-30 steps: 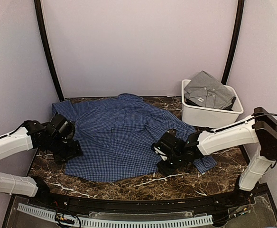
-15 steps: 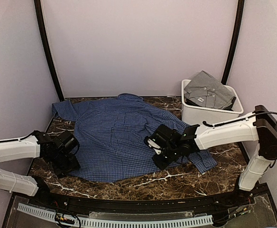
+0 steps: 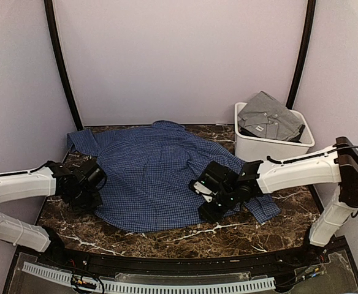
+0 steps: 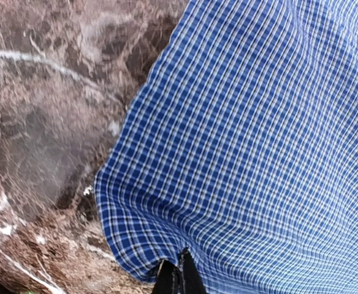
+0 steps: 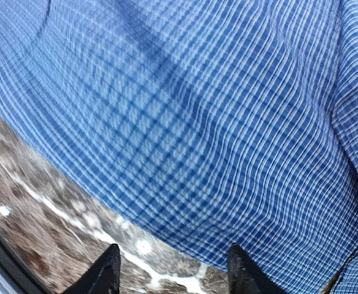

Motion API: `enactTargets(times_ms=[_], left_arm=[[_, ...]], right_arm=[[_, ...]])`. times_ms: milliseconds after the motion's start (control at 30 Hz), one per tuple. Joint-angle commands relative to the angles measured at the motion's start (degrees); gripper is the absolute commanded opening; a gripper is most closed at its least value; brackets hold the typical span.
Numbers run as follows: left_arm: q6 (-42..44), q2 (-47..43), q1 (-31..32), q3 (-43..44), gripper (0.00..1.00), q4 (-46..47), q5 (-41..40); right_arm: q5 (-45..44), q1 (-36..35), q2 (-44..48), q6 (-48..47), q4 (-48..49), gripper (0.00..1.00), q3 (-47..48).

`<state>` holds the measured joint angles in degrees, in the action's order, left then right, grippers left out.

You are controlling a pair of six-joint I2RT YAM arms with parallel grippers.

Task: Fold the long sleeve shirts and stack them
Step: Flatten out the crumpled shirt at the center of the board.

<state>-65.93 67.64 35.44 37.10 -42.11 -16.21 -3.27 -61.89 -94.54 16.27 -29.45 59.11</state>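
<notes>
A navy-blue checked long sleeve shirt (image 3: 157, 171) lies spread on the dark marble table (image 3: 228, 236), collar toward the back. My left gripper (image 3: 95, 197) is at its near left corner. In the left wrist view the fingers (image 4: 178, 280) are shut on the hem of the checked cloth (image 4: 258, 141), which puckers at the grip. My right gripper (image 3: 207, 210) is low at the shirt's near right hem. It is open (image 5: 173, 274), with bare marble between its fingers and the shirt's edge (image 5: 228, 153) just beyond the tips. A grey shirt (image 3: 270, 115) lies folded in the bin.
A white plastic bin (image 3: 271, 147) stands at the back right of the table. One blue sleeve (image 3: 265, 209) trails past the right arm, the other (image 3: 81, 139) reaches the back left corner. Black frame posts rise at both sides.
My left gripper moved in to the shirt's near left corner and shut on the hem. My right gripper shut briefly, then opened again, staying at the near right hem.
</notes>
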Motion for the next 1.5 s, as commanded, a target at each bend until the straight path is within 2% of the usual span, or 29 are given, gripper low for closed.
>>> enactTargets(times_ms=[0, 167, 233, 300, 333, 433, 467, 633, 767, 800, 967, 1133, 1300, 1400, 1467], left_arm=[[4.0, -1.4, -1.8, 1.7, 0.0, -3.2, -3.7], [7.5, -1.7, -4.8, 3.5, 0.0, -3.4, -3.7], [8.7, -1.8, -5.5, 4.5, 0.0, -3.7, -3.9], [9.6, -1.9, -6.0, 5.7, 0.0, -4.4, -4.3], [10.2, -2.0, -6.1, 6.1, 0.0, -4.7, -4.7], [11.6, -2.4, -6.8, 8.6, 0.0, -6.6, -5.6], [12.5, -2.6, -7.0, 9.2, 0.0, -7.1, -6.4], [15.8, -3.3, -8.3, 13.6, 0.0, -10.3, -9.5], [19.0, -3.3, -10.7, 15.7, 0.0, -11.1, -10.7], [20.0, -3.3, -11.4, 16.4, 0.0, -10.9, -10.4], [21.9, -2.6, -11.9, 17.7, 0.0, -10.5, -9.4], [22.8, -1.9, -12.2, 18.3, 0.0, -10.4, -8.9], [23.2, -1.3, -12.3, 18.3, 0.0, -10.2, -8.4], [23.2, -1.1, -12.3, 18.1, 0.0, -10.0, -8.3], [23.3, -1.1, -12.3, 17.8, 0.0, -9.9, -8.2]], right_arm=[[-2.7, -2.4, 1.3, 1.8, 4.7, 0.59, -5.2], [-7.4, -4.5, -1.2, 2.7, 10.1, 0.66, -7.6], [-9.3, -4.6, -2.9, 2.9, 11.4, 0.65, -7.3], [-11.5, -4.5, -4.2, 3.2, 11.3, 0.59, -6.0], [-12.4, -4.6, -4.8, 3.1, 10.7, 0.49, -5.0], [-12.5, -4.5, -3.7, 1.4, 7.0, 0.08, -1.2], [-11.9, -4.5, -3.0, 0.8, 5.1, 0.0, 0.5], [-1.0, -4.3, 0.2, -2.8, -7.3, 0.0, 11.2], [7.2, -4.2, 0.8, -3.4, -11.7, 0.0, 15.5], [7.0, -4.4, 0.3, -3.5, -12.7, 0.0, 15.5], [4.8, -5.1, -0.5, -2.2, -7.8, 0.34, 7.4], [0.4, -8.7, -0.6, -0.6, -2.8, 0.54, 2.8], [-4.1, -12.3, -2.9, 0.6, 1.0, 0.63, -0.1], [-7.1, -12.7, -4.0, 1.4, 2.8, 0.62, -1.5], [-9.6, -12.8, -4.7, 2.1, 3.7, 0.57, -2.3]])
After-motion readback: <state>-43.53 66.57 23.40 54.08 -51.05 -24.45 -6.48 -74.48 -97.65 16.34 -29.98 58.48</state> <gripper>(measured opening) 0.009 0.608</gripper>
